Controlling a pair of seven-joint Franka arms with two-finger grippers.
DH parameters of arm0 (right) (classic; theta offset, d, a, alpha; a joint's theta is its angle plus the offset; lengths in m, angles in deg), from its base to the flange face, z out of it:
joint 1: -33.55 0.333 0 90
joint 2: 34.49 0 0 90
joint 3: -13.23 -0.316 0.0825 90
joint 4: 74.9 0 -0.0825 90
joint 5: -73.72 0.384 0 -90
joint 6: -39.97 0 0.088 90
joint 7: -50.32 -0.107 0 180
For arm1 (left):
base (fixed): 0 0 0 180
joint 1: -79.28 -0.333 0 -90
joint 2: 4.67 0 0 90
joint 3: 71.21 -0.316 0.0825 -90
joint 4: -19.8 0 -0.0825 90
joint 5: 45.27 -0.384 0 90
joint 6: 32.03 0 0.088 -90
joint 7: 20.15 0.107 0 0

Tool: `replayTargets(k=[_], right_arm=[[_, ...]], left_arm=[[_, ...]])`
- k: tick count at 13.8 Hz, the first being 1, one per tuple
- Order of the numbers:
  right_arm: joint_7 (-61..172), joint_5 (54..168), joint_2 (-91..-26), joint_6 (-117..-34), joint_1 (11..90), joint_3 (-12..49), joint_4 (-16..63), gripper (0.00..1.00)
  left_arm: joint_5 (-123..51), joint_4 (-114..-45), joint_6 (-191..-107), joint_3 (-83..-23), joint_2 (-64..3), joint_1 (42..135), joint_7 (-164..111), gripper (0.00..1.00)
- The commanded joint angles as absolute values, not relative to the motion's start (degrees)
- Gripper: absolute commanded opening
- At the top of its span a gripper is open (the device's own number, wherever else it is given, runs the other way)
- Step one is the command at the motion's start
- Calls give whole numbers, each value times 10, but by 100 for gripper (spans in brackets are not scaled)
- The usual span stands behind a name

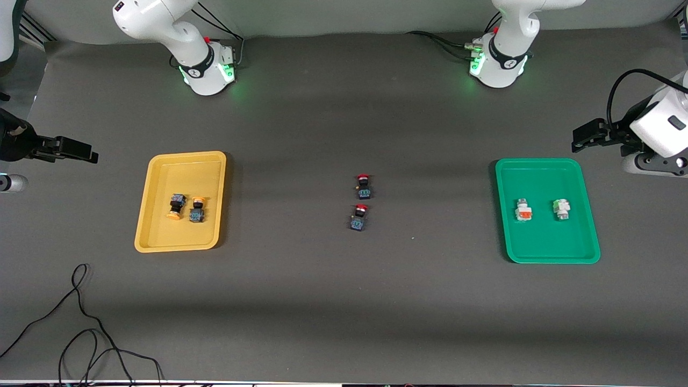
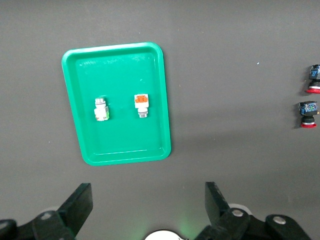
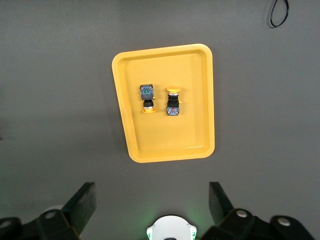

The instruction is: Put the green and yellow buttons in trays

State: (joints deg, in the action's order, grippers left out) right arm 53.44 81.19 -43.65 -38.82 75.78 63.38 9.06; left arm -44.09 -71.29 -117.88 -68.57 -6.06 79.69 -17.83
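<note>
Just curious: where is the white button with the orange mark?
In the green tray, at the left arm's end of the table, beside the green-marked white button: the orange-marked white button.

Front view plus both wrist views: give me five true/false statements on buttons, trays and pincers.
1. Both yellow-capped buttons lie in the yellow tray. True.
2. The green tray is empty. False: it holds two white-bodied buttons, one orange-marked, one green-marked.
3. Two red-capped buttons lie on the table between the trays. True.
4. The left pincer holds a button. False: it is open and empty, up at the left arm's end of the table.
5. The right pincer is shut. False: it is open, holding nothing.
</note>
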Motion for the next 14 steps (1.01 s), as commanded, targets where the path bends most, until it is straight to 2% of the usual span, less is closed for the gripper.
replayTargets(k=[1, 7, 11, 12, 14], right_arm=[[522, 800, -435, -381, 695, 562, 79, 100], [494, 786, -415, -377, 509, 362, 80, 100], [446, 749, -384, -382, 329, 137, 101, 100], [441, 746, -380, -385, 300, 100, 108, 100], [442, 746, -363, -405, 294, 93, 130, 100]], left_arm=[[-449, -727, -1174, -692, -44, 805, -186, 100], [-452, -726, -1175, -692, -45, 805, -186, 100], [-452, -726, -1175, -692, -44, 805, -186, 100], [-452, -726, -1176, -692, -44, 805, -186, 100], [-452, -726, -1177, -692, -44, 805, -186, 100]])
